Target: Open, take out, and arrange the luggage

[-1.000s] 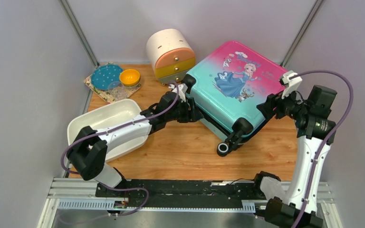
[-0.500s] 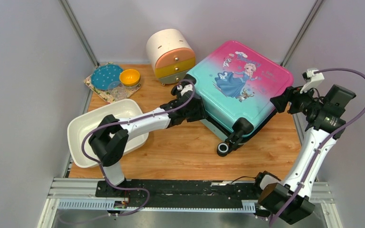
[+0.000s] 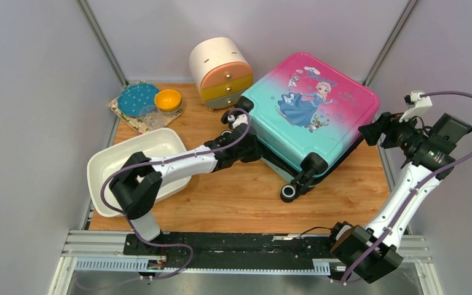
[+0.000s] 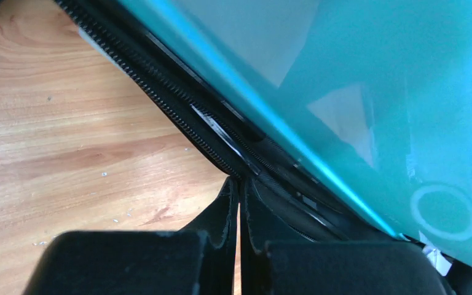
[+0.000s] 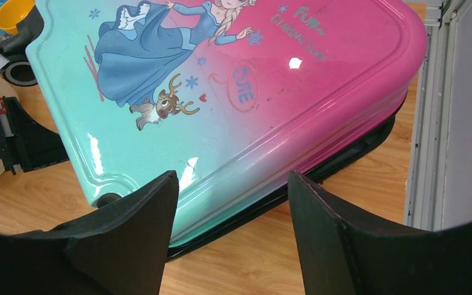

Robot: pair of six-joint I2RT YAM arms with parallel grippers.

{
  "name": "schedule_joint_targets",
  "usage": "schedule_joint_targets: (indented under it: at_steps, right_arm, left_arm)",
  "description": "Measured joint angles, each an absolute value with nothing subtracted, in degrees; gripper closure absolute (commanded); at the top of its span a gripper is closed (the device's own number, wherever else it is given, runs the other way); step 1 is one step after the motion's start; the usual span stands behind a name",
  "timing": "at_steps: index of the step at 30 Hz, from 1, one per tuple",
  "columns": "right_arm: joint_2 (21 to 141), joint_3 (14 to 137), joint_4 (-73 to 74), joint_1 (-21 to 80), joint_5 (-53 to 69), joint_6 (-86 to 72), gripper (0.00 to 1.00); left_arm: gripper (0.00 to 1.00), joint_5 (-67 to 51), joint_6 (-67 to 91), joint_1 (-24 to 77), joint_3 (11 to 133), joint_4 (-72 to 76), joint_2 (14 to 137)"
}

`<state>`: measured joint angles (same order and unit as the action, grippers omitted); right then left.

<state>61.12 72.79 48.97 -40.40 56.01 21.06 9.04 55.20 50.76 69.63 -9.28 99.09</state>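
Observation:
The luggage (image 3: 310, 104), a pink-to-teal hard-shell case with a princess print, lies flat at the back right of the wooden table, its black wheels toward the front. My left gripper (image 3: 255, 147) is shut, its tips (image 4: 239, 179) against the black zipper band (image 4: 178, 101) under the teal shell (image 4: 356, 92). Nothing shows between the fingers apart from a thin slit of light. My right gripper (image 3: 369, 132) hangs open off the case's right side. In the right wrist view the luggage (image 5: 233, 92) lies just beyond the gripper's spread fingers (image 5: 232, 178), which do not touch it.
A round cream drawer cabinet (image 3: 220, 70) stands behind the case on the left. A white basin (image 3: 138, 169) sits under my left arm. A patterned mat at the back left carries a teal plate (image 3: 136, 98) and a yellow bowl (image 3: 168, 99). The table's right edge (image 5: 413, 123) runs close beside the case.
My left gripper has closed at the zipper band on the case's left side. My right arm has drawn back to the right, away from the case's edge, staying open.

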Motion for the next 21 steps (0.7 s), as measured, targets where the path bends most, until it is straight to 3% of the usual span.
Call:
schedule_joint_targets:
  at_steps: [7,16,19,21]
  right_arm:
    - [62.6,72.8,48.9,-42.6,56.0,21.3,0.31]
    - [67.5,76.1,48.4,-43.3,52.1,21.2,0.33]
    - [70.1,76.6,46.1,-43.2,48.9,19.5,0.36]
    - [72.3,76.8,44.2,-42.5,45.4,17.7,0.37]
  left_arm:
    - [1.00,7.2,50.7,48.8,57.9,-3.2,91.6]
    - [0.99,8.6,34.7,40.0,44.1,-19.3,78.2]
    - [0.69,7.2,29.9,37.0,43.1,-19.9,74.8]
    - [0.56,5.5,27.3,36.2,43.0,-19.1,73.3]
